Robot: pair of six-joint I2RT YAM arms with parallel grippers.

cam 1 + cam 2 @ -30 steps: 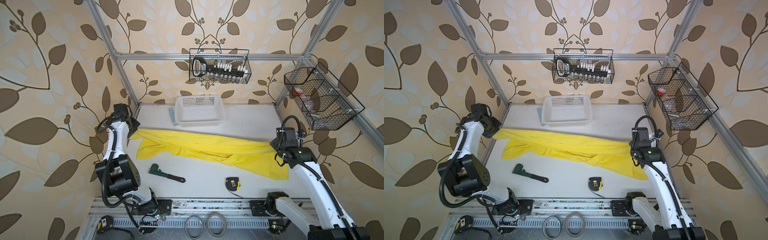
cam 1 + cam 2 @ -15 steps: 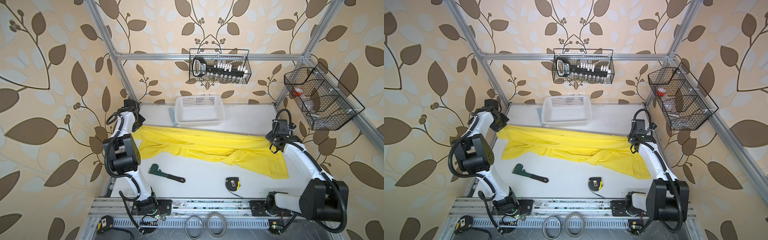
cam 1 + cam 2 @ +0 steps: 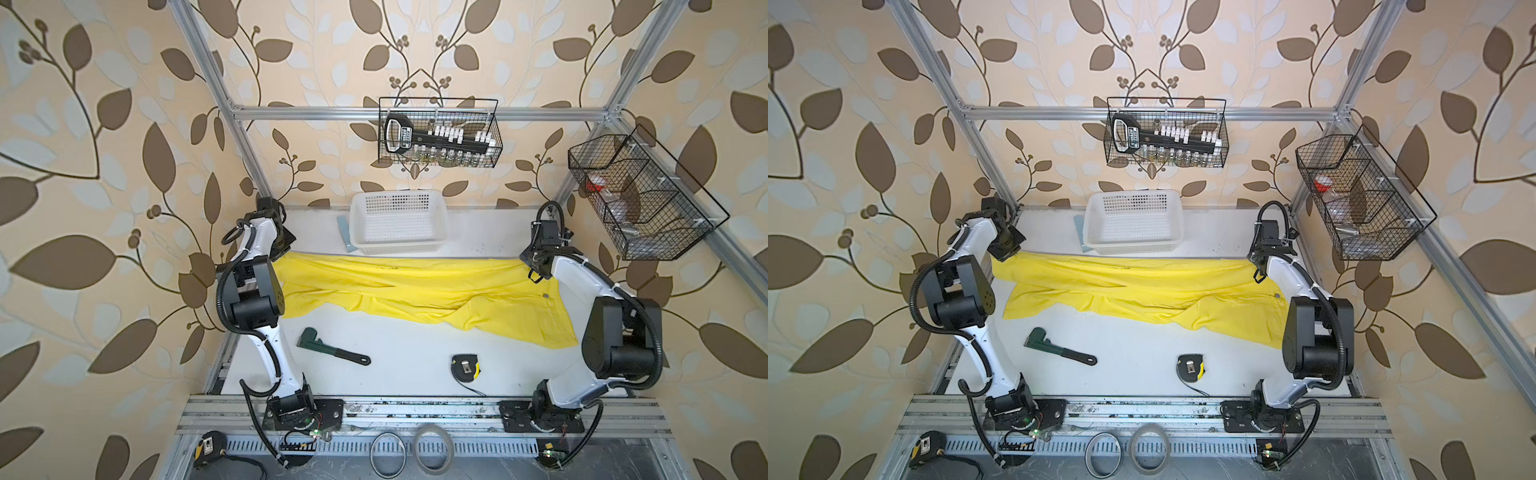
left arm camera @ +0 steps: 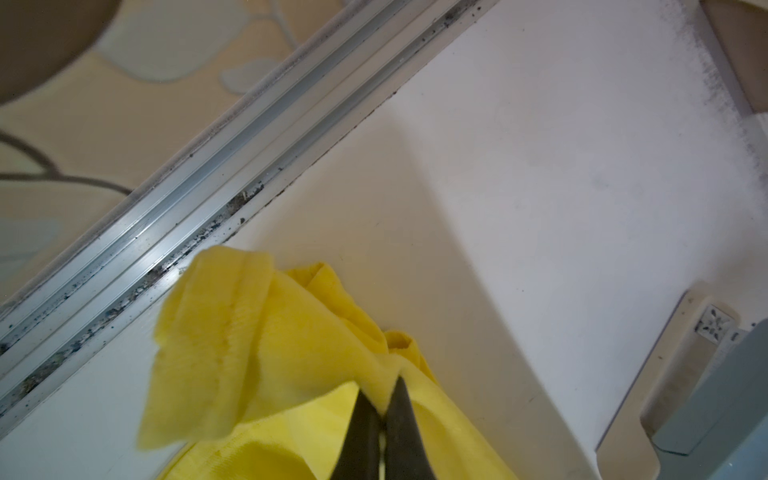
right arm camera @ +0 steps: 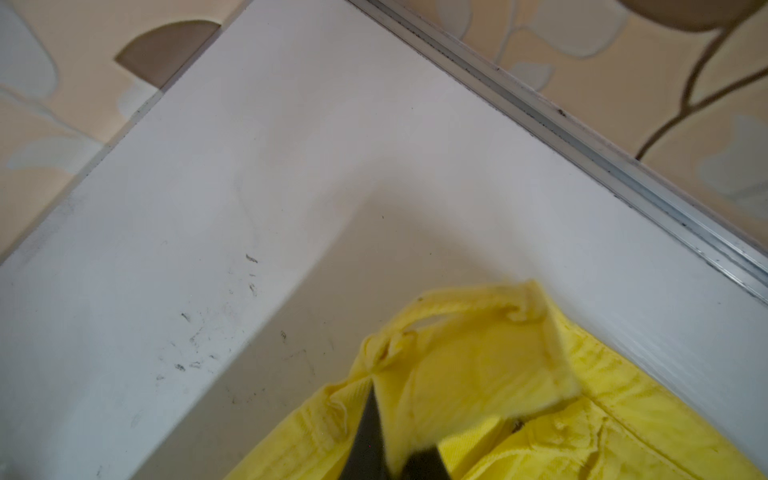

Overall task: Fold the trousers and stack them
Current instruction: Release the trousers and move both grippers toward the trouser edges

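Trousers (image 3: 415,286) are lying stretched long just in front of the white basket (image 3: 399,248), with the left gripper (image 4: 384,409) and right gripper (image 5: 382,415) each pinching one end tight, spreading them flat, and next I think one end is needing to go over the other.

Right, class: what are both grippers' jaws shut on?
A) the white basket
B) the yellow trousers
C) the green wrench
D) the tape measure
B: the wrist views show the left gripper and the right gripper each with jaws pinched on the yellow trousers.
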